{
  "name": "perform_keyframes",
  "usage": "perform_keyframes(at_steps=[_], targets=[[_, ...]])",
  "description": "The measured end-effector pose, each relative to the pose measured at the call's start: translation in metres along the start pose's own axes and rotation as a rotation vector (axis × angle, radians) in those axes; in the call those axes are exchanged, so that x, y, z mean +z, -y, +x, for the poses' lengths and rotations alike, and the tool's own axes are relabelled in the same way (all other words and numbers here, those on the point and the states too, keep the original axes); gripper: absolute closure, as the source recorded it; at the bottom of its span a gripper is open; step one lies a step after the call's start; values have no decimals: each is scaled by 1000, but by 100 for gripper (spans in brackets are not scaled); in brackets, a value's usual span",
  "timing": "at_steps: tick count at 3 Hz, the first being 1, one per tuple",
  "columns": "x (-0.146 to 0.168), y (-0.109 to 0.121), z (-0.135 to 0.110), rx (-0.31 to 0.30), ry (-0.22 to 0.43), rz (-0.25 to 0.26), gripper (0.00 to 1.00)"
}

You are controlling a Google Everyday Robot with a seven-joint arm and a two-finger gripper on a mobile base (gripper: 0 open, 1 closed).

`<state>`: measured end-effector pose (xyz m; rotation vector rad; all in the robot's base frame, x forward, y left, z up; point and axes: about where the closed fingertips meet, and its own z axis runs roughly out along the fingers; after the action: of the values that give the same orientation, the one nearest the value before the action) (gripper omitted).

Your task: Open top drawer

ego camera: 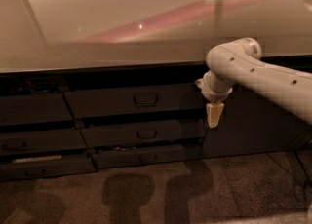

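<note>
The top drawer [107, 102] is a wide dark grey front just under the countertop, with a small loop handle [145, 100] at its centre. It sits flush with the fronts around it. My gripper [214, 116] hangs pale from the white arm [253, 72], which comes in from the right. It points down in front of the drawer's right end, to the right of the handle and a little lower.
A pale glossy countertop [146, 28] runs above the drawers. Two slimmer drawer fronts [141, 134] [146, 158] lie below the top one. More drawers [34, 140] stand at the left, and a dark cabinet door [253, 130] at the right. Shadows fall on the speckled floor [146, 194].
</note>
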<state>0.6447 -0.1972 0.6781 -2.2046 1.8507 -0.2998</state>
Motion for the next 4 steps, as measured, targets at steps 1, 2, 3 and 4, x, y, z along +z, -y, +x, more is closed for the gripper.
perform_keyframes(at_steps=[1,2,3,4], targets=[[3,1,10,36,201,24,0],[1,-1,9,-34,328,33,0],[1,0,8,-107,339,45,0],[1,0,8,-107,339,45,0]])
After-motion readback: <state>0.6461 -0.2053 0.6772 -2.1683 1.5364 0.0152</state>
